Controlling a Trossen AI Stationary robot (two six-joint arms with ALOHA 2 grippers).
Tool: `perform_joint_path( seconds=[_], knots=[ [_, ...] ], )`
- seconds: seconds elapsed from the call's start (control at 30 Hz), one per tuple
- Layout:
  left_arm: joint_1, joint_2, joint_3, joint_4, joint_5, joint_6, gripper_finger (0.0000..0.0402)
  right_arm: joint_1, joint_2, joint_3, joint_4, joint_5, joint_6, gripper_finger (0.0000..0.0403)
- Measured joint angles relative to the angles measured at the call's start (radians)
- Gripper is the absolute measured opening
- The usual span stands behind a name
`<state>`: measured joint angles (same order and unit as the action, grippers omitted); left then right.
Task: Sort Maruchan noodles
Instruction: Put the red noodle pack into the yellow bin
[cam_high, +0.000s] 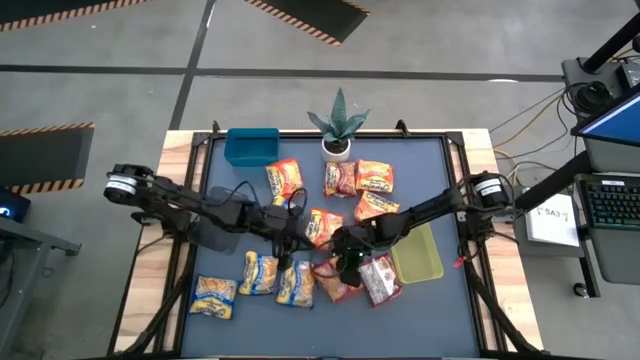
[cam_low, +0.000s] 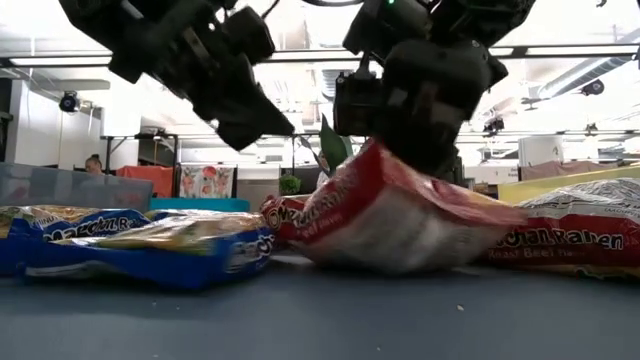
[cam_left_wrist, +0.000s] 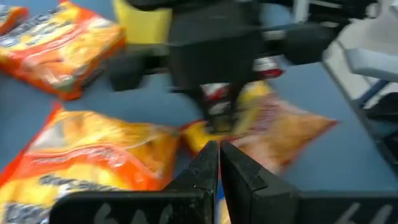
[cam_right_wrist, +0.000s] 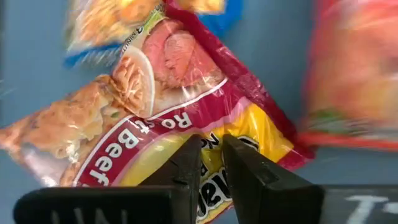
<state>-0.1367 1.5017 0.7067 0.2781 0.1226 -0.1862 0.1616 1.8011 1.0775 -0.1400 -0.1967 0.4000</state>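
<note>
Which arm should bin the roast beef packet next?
Right. The right claw is already closing on the roast beef packet, and the yellow-green bin sits just beside that arm. The left claw is shut, holding nothing.

blurred: left wrist packets (cam_left_wrist: 81, 155) | cut off: low-view arms | hidden: perhaps right pincer (cam_low: 400, 150) tips

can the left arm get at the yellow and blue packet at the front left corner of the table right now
Probably yes. The left gripper, shut and empty, hovers mid-table; the corner packet lies flat with nothing on it, and the right gripper works a red packet well clear.
</note>
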Motion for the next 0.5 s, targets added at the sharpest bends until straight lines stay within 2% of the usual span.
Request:
perform_joint_path(
  seconds=[0.17,0.33,0.5],
  knots=[
    [-0.081,0.014,0.0,0.097,0.0,-0.01,0.0,-0.022,-0.064,0.008,-0.058,0.059,0.03,0.0052],
    [-0.14,0.068,0.0,0.148,-0.013,-0.017,0.0,-0.027,-0.162,0.015,-0.159,0.046,0.135,0.0052],
    [-0.145,0.132,0.001,0.19,-0.035,-0.037,0.0,-0.023,-0.222,0.015,-0.232,0.033,0.266,0.0065]
  ],
)
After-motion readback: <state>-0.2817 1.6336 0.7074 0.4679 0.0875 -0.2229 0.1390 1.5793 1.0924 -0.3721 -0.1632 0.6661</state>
